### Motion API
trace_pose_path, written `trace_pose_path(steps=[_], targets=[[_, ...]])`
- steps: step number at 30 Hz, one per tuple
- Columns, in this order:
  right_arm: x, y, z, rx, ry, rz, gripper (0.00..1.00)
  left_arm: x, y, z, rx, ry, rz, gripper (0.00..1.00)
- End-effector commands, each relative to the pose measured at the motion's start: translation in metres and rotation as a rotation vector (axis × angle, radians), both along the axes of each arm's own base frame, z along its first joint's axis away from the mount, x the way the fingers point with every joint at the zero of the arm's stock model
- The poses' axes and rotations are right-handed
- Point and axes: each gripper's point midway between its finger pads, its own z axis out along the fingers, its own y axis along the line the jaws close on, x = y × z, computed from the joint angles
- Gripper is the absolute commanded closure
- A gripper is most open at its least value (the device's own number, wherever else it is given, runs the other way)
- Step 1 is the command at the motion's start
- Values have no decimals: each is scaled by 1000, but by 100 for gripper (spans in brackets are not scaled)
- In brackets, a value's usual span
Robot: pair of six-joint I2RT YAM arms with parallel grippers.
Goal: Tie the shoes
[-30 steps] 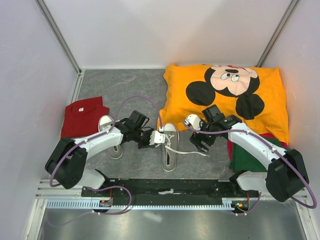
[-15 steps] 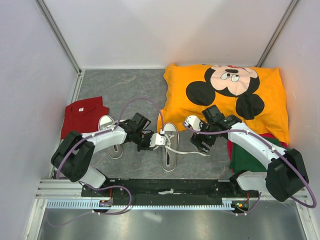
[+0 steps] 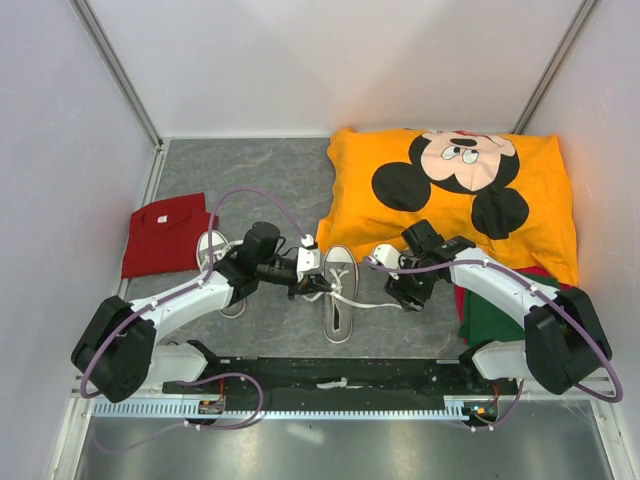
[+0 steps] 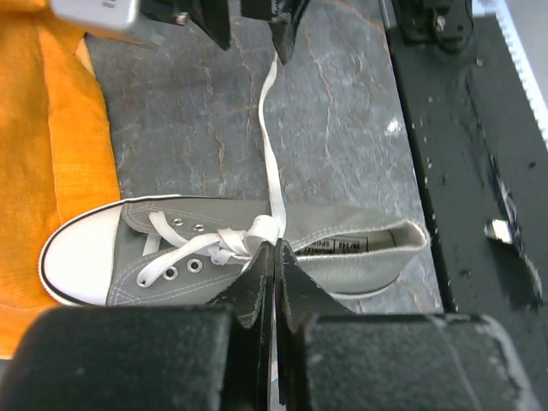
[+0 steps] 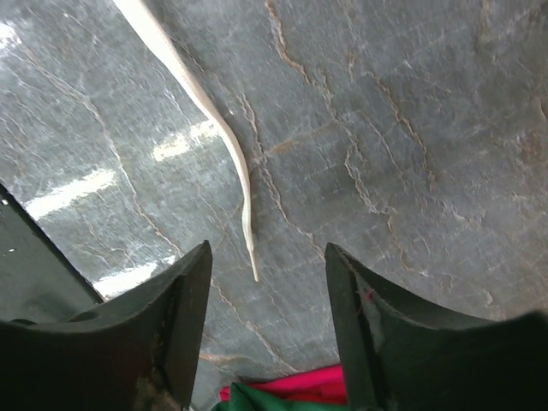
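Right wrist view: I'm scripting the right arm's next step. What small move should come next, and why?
Probably lower the right gripper and close on the free white lace end: its jaws stand open with the tip lying on the grey table between them, while the left gripper is shut on a lace at the grey canvas sneaker.

walls: plain white | corner posts: aluminium | tabletop: grey marbled mat | light: even
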Motion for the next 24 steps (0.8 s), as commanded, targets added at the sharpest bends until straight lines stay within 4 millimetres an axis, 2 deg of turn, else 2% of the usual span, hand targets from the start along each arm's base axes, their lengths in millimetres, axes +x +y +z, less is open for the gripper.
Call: trace_pose_path(steps=[1,2,5,10,14,15,17,18,19,22,23,24], targets=[[1,12,-1,63,-6,39,39,6,-15,28,-145,34,51,98],[0,12,-5,62,4,36,40,4,-13,25,-148,27,56,99],[-2,15,-11,58,24,61,41,7,-10,30,-194,-27,96,99],[-4,21,-21,50,20,115,41,3,-8,28,-199,-17,98,98],[-9,17,-37,-9,1,143,44,2,-7,26,-197,-13,96,99],[-8,12,-40,-32,-5,133,47,1,-7,26,-198,-16,93,98],[-9,9,-42,-45,-9,111,67,1,-6,26,-198,-22,92,98],[-8,8,-42,-47,-13,98,78,0,-6,26,-194,-22,85,98],[-7,9,-40,-40,-18,87,100,-2,-6,27,-196,-36,68,98],[4,18,-17,13,-75,32,100,-8,-4,26,-201,-70,33,98],[17,26,3,62,-127,-2,100,-10,-3,24,-201,-74,22,99],[23,31,14,90,-148,-18,100,-11,-3,24,-200,-82,14,98]])
